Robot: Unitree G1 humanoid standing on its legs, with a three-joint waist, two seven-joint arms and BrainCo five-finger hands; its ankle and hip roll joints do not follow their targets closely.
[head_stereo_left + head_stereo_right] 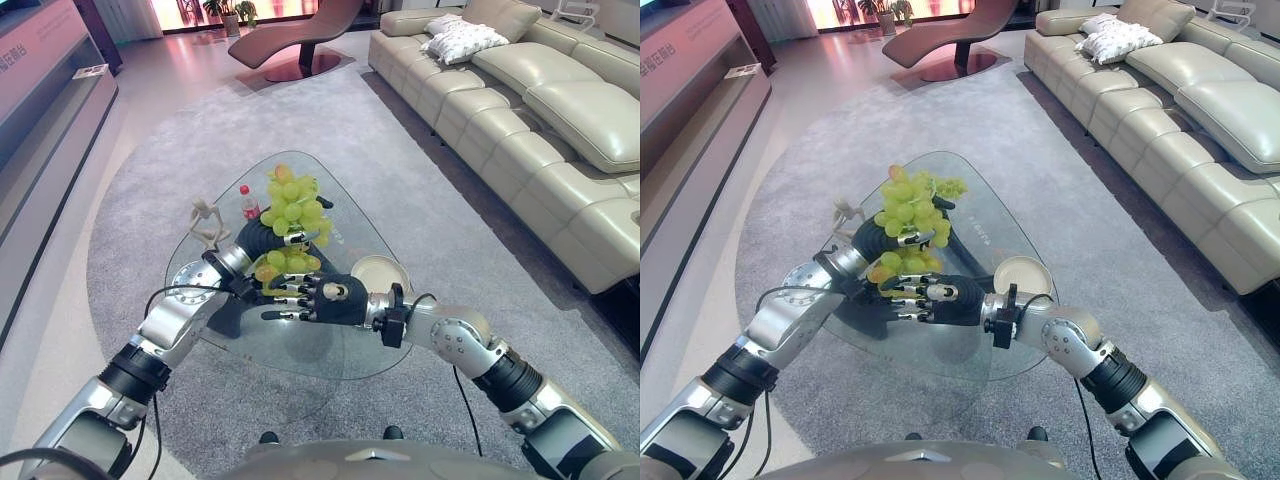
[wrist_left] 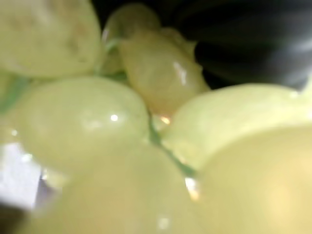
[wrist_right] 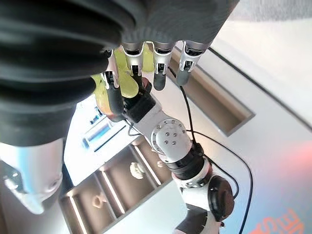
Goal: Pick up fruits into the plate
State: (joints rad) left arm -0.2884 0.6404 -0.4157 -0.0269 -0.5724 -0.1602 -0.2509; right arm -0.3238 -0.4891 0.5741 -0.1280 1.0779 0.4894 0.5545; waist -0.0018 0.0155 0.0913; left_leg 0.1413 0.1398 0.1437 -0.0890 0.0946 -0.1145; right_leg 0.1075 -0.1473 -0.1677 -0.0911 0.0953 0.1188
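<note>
A bunch of green grapes (image 1: 293,205) hangs above the glass table (image 1: 352,228), and my left hand (image 1: 262,240) is curled round its middle. Seen from the left wrist, the grapes (image 2: 97,122) press right up against the palm. My right hand (image 1: 328,298) is just below and in front of the bunch, its fingers (image 3: 158,63) straight and reaching towards the left hand, holding nothing. A small pale round plate (image 1: 380,272) lies on the table, to the right of both hands and with nothing on it.
A small red-capped bottle (image 1: 249,203) and a pale figurine (image 1: 207,222) stand on the table's left part. The table sits on a grey round rug (image 1: 420,170). A cream sofa (image 1: 540,110) runs along the right, a lounge chair (image 1: 300,35) stands far back, and a low cabinet (image 1: 50,90) is on the left.
</note>
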